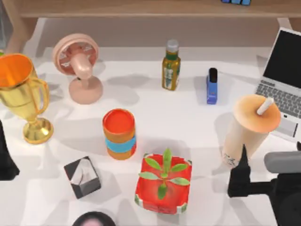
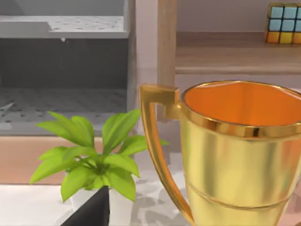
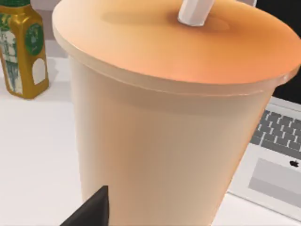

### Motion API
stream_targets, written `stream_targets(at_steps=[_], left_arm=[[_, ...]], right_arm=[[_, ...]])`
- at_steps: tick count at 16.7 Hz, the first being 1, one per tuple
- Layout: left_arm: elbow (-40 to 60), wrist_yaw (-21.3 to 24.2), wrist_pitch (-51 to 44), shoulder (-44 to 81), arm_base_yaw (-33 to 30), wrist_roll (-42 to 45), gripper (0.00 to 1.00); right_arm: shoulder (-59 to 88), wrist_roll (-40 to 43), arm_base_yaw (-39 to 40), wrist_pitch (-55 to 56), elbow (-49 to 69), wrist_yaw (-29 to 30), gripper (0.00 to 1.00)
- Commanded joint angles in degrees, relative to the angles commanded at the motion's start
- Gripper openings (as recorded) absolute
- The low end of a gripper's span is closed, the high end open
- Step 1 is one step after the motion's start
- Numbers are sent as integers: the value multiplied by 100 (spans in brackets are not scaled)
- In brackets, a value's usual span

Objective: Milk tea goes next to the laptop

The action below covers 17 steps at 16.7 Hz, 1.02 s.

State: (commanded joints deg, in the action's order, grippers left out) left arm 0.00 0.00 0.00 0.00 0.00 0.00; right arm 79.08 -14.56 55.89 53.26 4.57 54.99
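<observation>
Since set down by the laptop [image 1: 284, 84]:
Milk tea [image 1: 249, 129]: just beside laptop, leaning to the right, so job not done yet.
Right gripper [image 1: 243, 165]: near cup, not holding; open or shut, cannot tell.
Left arm: parked far from laptop.

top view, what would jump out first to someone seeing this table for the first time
The big gold trophy at the table's left edge catches the eye first, with the red planter holding a green plant near the front middle. At the right, the milk tea leans just beside the laptop, and the right gripper sits close in front of the cup. The left gripper rests at the left edge near the trophy.
</observation>
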Motion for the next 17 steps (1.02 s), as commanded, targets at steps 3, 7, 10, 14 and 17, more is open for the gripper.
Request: stream_targets(at_steps=[3, 7, 10, 14, 17], left_arm=[[0, 0, 0, 0, 0, 0, 100], [0, 0, 0, 0, 0, 0, 100], [0, 0, 0, 0, 0, 0, 100], [0, 0, 0, 0, 0, 0, 100], [0, 0, 0, 0, 0, 0, 100]], right_arm=[[711, -165, 711, 682, 119, 837, 100], [1270, -296, 1305, 1267, 229, 1479, 100], [1298, -299, 1330, 1293, 234, 1505, 100], [1345, -203, 1213, 1360, 291, 1399, 100], [1584, 225, 633, 1733, 584, 829, 100]])
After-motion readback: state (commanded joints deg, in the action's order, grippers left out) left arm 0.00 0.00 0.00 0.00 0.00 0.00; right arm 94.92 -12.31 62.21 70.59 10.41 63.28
